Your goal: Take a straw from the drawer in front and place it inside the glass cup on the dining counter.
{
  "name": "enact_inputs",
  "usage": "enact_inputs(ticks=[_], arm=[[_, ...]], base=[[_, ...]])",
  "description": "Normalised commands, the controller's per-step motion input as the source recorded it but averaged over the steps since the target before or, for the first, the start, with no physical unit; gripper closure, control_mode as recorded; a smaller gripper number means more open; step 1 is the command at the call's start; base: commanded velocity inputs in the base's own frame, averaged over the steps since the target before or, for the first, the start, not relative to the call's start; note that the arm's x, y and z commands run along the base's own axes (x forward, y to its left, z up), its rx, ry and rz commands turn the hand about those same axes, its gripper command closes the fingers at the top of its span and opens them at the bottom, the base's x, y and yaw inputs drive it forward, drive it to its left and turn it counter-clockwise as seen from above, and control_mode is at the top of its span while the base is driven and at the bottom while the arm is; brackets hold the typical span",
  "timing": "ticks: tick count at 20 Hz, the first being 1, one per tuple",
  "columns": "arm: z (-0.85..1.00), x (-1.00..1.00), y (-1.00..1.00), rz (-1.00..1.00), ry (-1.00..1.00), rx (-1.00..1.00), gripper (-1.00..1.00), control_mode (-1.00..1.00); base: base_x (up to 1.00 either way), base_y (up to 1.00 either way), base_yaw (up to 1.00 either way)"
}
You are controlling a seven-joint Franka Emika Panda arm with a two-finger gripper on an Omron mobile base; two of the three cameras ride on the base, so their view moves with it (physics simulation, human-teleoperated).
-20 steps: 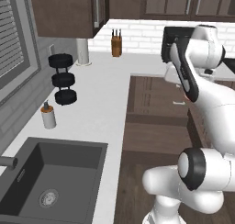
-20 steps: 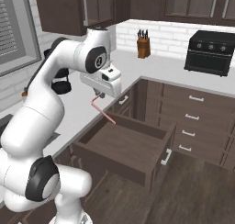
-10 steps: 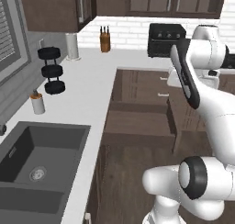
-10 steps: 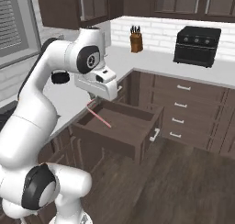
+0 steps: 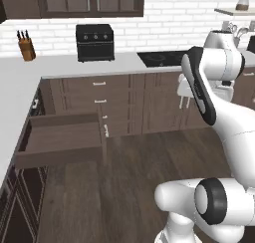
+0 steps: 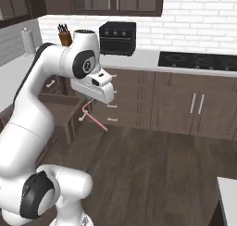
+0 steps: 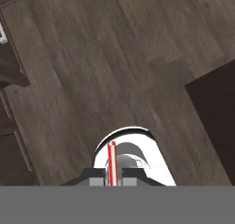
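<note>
While the arm stands raised over the dark wood floor (image 6: pixel 152 169), I see my hand (image 6: pixel 88 102) pinched tight on the straw (image 6: pixel 95 120), which I read as a thin pinkish-red stick slanting down and away from the fingers in the right base view. Through the hand view the straw (image 7: pixel 111 163) shows as a short red line rising between the two finger tips, with floor planks beyond it. Looking from the left base view, the drawer (image 5: pixel 62 140) stands pulled out from the cabinet run under the white tabletop (image 5: pixel 15 87) on the left, its silver bar handle (image 5: pixel 106 131) on the front face. That same drawer (image 6: pixel 62 111) sits partly behind the arm in the right base view, just beside the hand and lower than it. A black toaster oven (image 5: pixel 94 42) rests on the tabletop along the brick wall, and a knife block (image 5: pixel 26 45) stands well apart from it toward the left corner. A black cooktop (image 6: pixel 199 60) is set into the tabletop further right. I cannot tell what the drawer holds inside.
</note>
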Motion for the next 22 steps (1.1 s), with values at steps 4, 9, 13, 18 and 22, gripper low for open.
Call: enact_inputs(ticks=[4,9,13,18,22], arm=[[0.00,0.00,0.00,0.00,0.00,0.00,1.00,1.00],[0.00,0.00,0.00,0.00,0.00,0.00,1.00,1.00],[0.00,0.00,0.00,0.00,0.00,0.00,1.00,1.00],[0.00,0.00,0.00,0.00,0.00,0.00,1.00,1.00],[0.00,0.00,0.00,0.00,0.00,0.00,1.00,1.00]], base=[[0.16,-1.00,-0.45],[0.67,-0.64,-0.27],[0.84,0.04,-0.21],[0.84,0.45,-0.14],[1.00,0.32,-0.16]])
